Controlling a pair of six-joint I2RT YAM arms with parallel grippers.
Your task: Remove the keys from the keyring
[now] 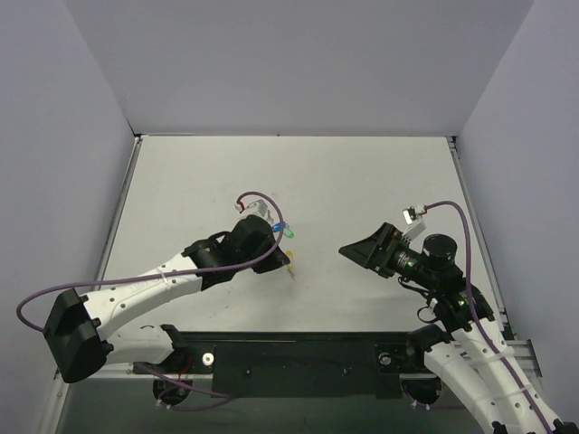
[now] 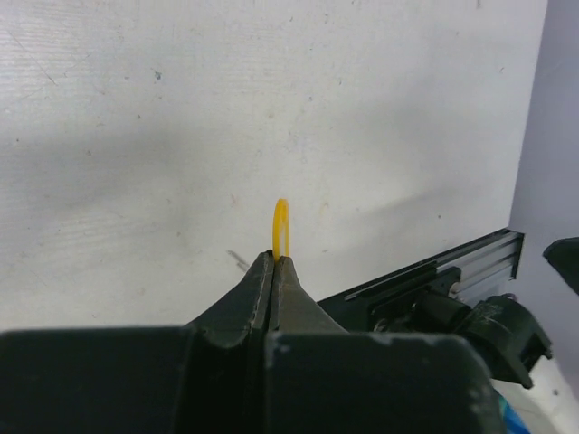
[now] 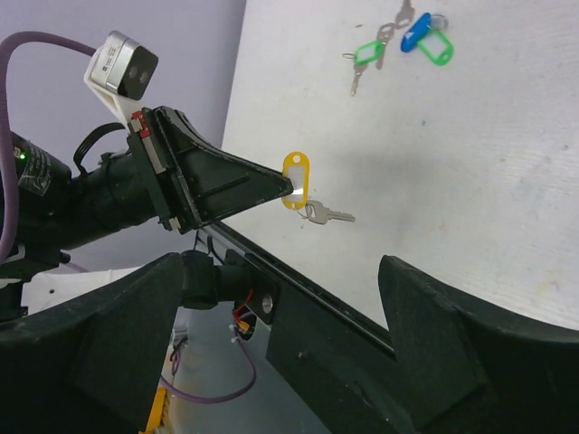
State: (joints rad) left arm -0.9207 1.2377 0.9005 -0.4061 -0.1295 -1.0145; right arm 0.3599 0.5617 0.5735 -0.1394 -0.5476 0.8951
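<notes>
The narrow edge grip is likely risking a twist or slip of the yellow keyring (image 3: 296,179) if the tiny key (image 3: 333,215) is being tugged off-axis. The left pincer (image 2: 275,261) is clamping shut on the tag's edge over the counter (image 1: 362,172), with the key dangling just beside its tips. The right pincer (image 1: 348,248) is standing open, well apart to the right.

The left arm (image 1: 145,289) is reached forward and rightward from its base, with the left gripper (image 1: 282,259) slanted downward — its jaws are pressed together on the keyring (image 3: 296,178). The right arm (image 1: 470,353) is bent inward and the right gripper (image 1: 355,249) is turned toward the left one, well apart from it — its jaws are spread wide.
</notes>
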